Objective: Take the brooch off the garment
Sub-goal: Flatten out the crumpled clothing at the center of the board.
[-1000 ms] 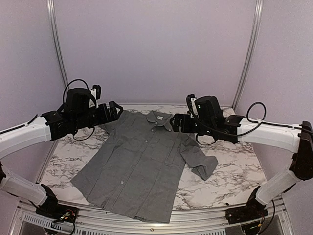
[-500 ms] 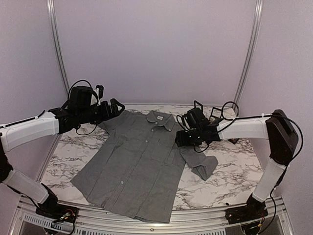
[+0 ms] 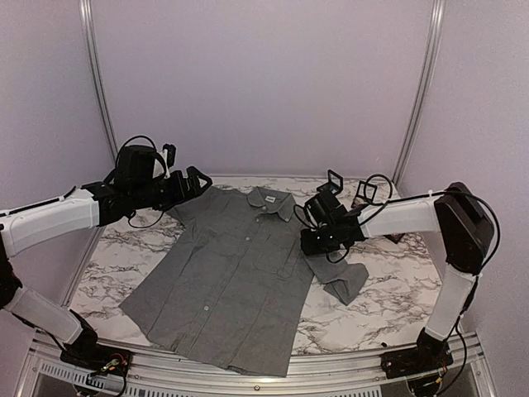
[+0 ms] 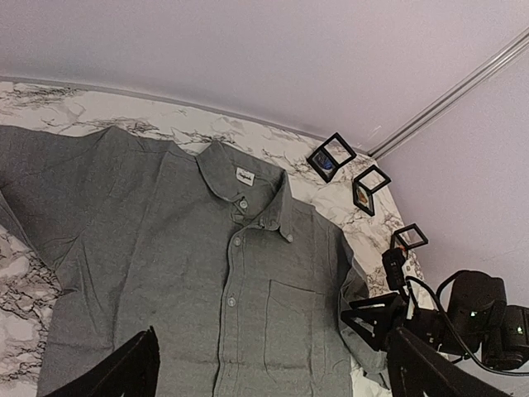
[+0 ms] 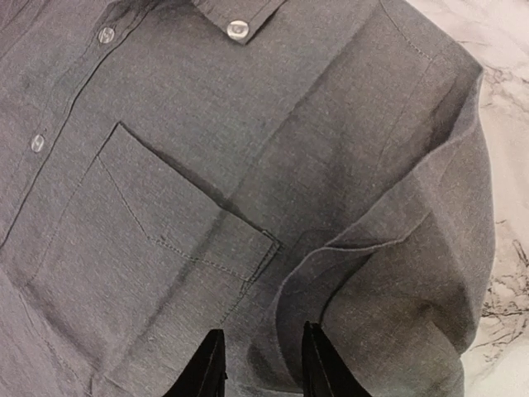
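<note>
Shirt [image 3: 240, 273] lies flat, collar farthest from the arm bases, brooch nowhere visible. Right gripper [image 5: 263, 368] is nearer, jaws narrowly apart just above the sleeve fold [image 5: 364, 248] beside the chest pocket [image 5: 149, 231]; left gripper [image 3: 197, 180] gapes wide

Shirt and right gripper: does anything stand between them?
Nothing visible does. The right gripper is down at the shirt, at the sleeve fold beside the chest pocket. No brooch shows in any view.

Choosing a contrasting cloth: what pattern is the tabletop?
The tabletop is white marble with grey veins, clearest in the top external view.
</note>
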Controlling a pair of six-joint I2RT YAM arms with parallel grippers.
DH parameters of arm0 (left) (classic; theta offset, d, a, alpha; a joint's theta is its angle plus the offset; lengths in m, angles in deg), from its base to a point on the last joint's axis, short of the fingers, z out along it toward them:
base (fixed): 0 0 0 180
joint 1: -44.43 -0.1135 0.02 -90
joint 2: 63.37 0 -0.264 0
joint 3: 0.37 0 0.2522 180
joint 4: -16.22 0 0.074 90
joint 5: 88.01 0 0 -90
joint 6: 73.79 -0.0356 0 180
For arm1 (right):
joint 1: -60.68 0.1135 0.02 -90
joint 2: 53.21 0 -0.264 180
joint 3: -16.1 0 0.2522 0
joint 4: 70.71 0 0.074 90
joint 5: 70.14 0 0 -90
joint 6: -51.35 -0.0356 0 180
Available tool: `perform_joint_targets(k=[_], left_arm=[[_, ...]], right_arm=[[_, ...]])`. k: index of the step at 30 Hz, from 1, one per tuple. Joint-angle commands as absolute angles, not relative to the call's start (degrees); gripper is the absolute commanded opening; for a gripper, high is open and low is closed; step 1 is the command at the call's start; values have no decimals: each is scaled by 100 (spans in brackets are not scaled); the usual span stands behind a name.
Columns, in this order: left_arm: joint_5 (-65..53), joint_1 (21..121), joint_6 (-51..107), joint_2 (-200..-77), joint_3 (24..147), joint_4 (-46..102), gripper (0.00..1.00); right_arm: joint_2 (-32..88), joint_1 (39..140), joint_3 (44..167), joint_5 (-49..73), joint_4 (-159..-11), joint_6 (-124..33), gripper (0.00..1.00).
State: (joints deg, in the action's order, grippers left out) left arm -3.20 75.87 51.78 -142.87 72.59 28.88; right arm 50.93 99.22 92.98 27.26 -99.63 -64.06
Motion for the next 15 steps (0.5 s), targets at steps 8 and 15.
perform_joint_targets(k=[8,15], left_arm=[[-464,7511,5186,-14264,7272,2822,99],[-549,7475,5155,-14314,7311,2818,99]], right_arm=[[4950,9871,9625,3044,-10406,-6396,0],[4298,9482,9426,3569,-10784,-6473,0]])
